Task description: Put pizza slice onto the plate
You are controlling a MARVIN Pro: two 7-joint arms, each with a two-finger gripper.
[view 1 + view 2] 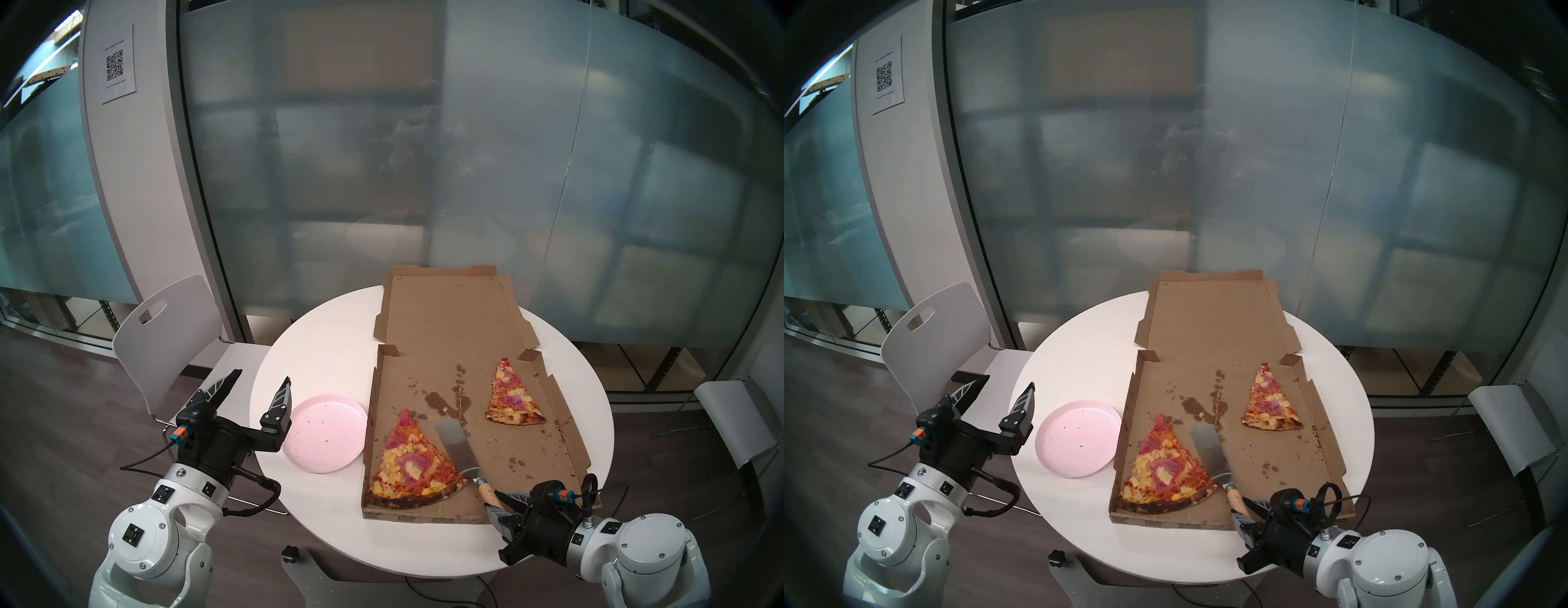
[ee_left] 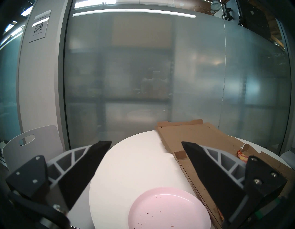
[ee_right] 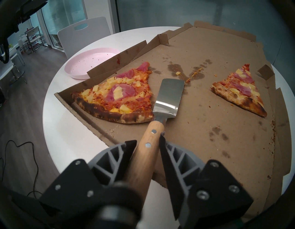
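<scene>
The pizza slice [image 1: 410, 465] [image 3: 118, 97], wide with ham, pineapple and a charred crust, lies in the near left corner of the open cardboard pizza box [image 1: 500, 407]. The pale pink plate [image 1: 324, 433] [image 2: 167, 209] sits on the white table just left of the box. My right gripper [image 1: 500, 507] [image 3: 147, 140] is shut on the wooden handle of a metal spatula [image 1: 458, 446] [image 3: 170, 96]. The spatula blade lies flat on the box floor right beside the slice's right edge. My left gripper [image 1: 259, 384] [image 2: 146, 144] is open and empty, just left of the plate.
A smaller, narrower slice [image 1: 511, 397] [image 3: 241, 91] lies at the box's far right. The round white table [image 1: 326, 339] holds everything. White chairs stand at the left [image 1: 169, 331] and right [image 1: 738, 424]. A frosted glass wall is behind.
</scene>
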